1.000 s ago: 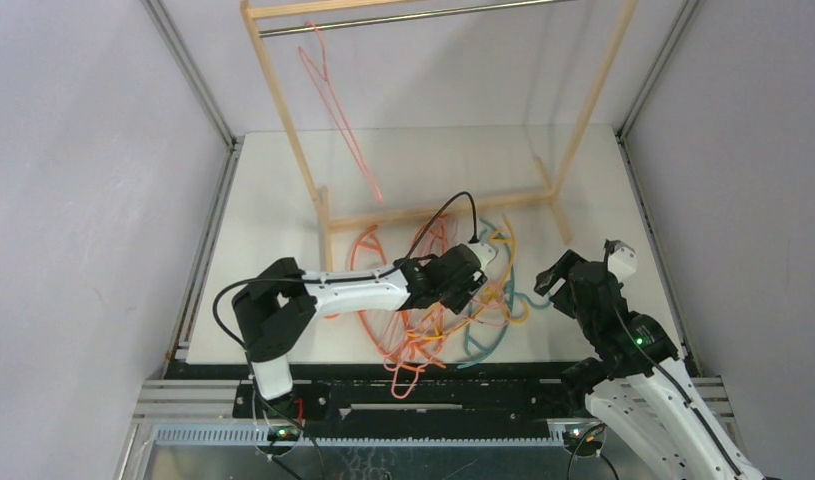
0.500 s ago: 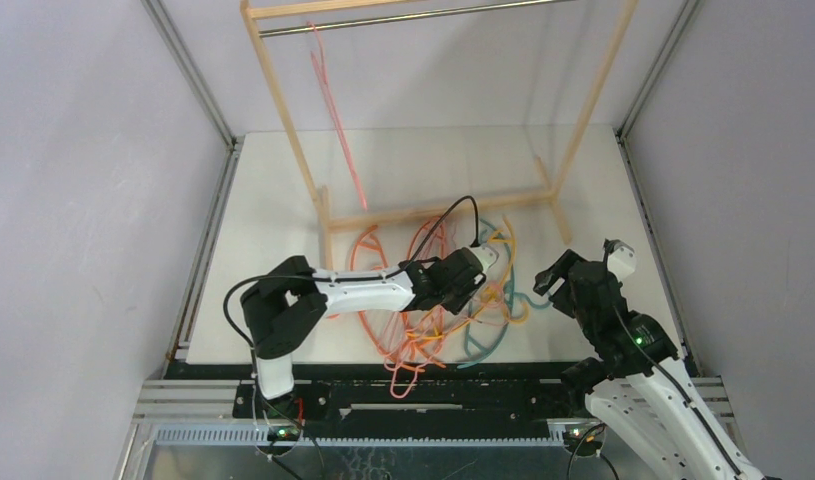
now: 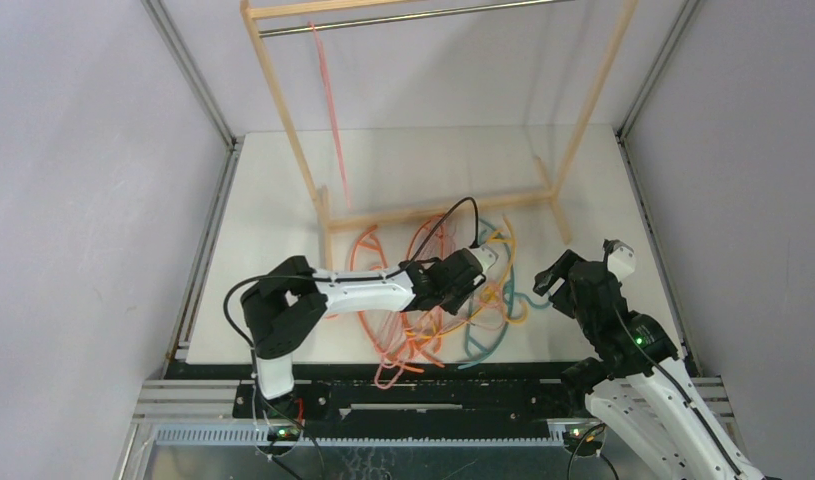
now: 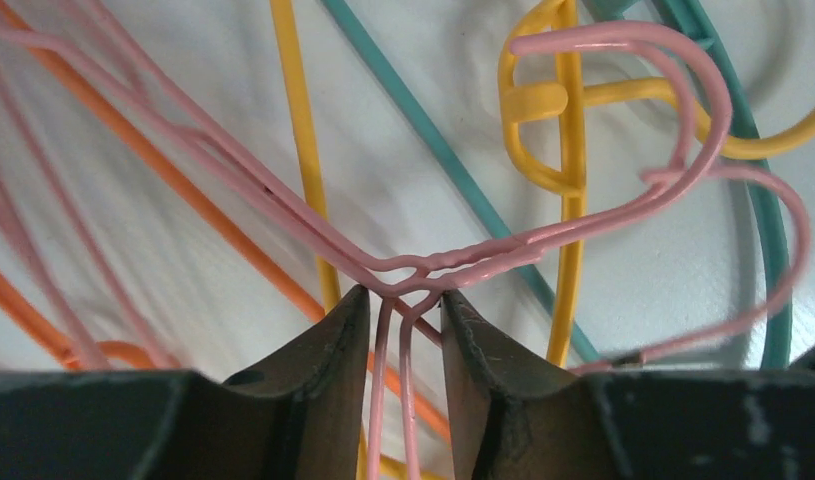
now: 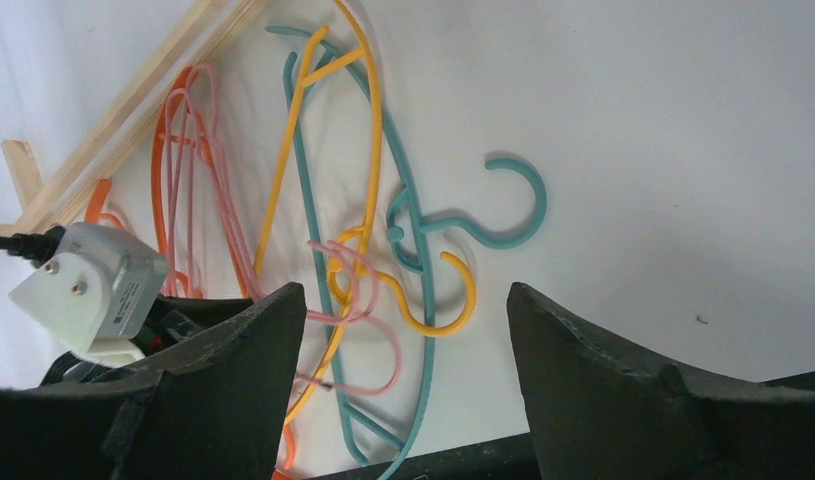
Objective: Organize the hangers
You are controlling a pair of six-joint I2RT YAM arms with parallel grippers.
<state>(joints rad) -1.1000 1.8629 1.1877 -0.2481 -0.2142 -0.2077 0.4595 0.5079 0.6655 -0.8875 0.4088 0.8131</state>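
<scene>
Top external, hangers (image 3: 433, 325) near table's (image 3: 273, 200) front edge, left fingers (image 4: 328, 390) closing on pink hanger (image 4: 453, 260)

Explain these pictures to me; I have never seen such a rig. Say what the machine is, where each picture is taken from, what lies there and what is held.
Two robot arms stand at the near edge of a table. The overhead picture looks down from behind them; the other two come from cameras on each wrist. A tangled pile of hangers, pink, orange, yellow and teal, lies on it before a wooden rack, whose rod carries one hanging hanger. The left gripper is closing around a pink hanger at its twisted neck. The right gripper is open, holding nothing.
</scene>
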